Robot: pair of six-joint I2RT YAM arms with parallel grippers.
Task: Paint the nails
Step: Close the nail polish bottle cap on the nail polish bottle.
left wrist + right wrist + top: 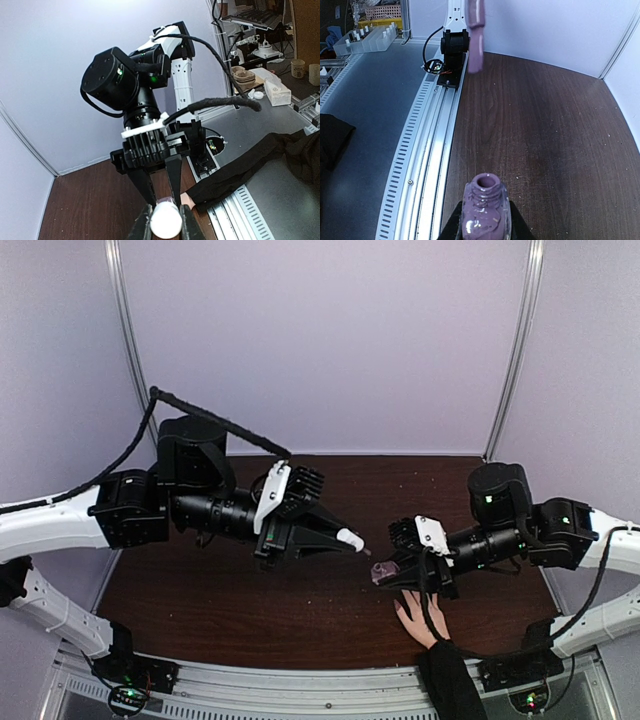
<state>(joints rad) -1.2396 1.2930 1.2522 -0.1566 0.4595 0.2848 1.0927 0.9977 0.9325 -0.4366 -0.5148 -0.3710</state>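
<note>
**Spread hand at the bench's near edge, both arms' fingers clenched on polish gear**

The nails are too small to make out. Their hand lies palm down, fingers spread, on the brown bench, right of centre and close to the near edge, with the black sleeve running off over the rail. Bare wood stretches left of the hand and back toward the walls that close in three sides. The right fingers are clamped on an open purple bottle, held just left of and beyond the hand's fingertips; from above, that wrist overlaps them. The left fingers grip a white cap tightly in the air, left of the bottle and well apart from the nails.
</note>
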